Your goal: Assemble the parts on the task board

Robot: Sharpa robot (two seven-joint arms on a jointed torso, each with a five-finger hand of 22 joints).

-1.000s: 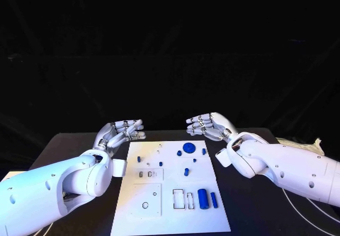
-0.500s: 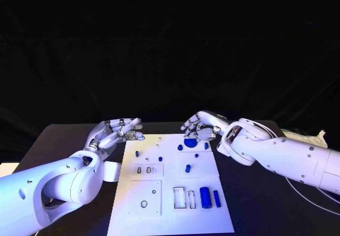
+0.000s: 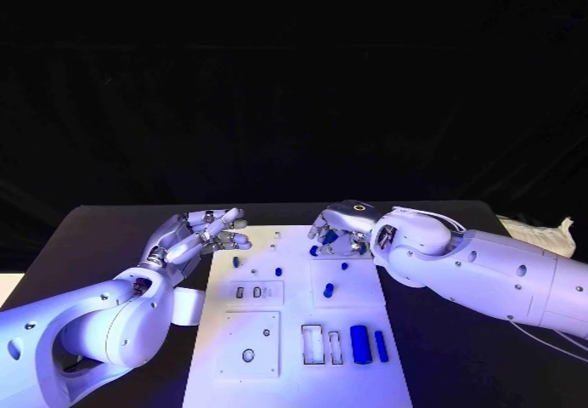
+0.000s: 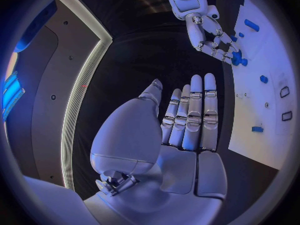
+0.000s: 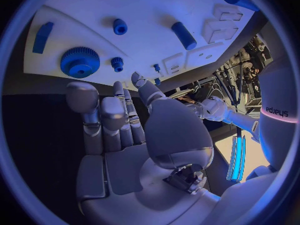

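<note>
Blue gear (image 5: 79,62) beside right hand (image 3: 338,231)

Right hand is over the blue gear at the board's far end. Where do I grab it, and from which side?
Take the blue gear by its toothed rim, coming straight down with the right hand. It lies flat on the task board, so only the rim offers opposite faces, probably for thumb and one finger.

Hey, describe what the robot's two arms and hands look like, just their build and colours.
Both arms are glossy white rounded shells dotted with small dark screw holes. The left hand and right hand are mainly white, with silver metal finger joints, segmented fingers and smooth pale pads. A thin white cable trails beside the right arm.
</note>
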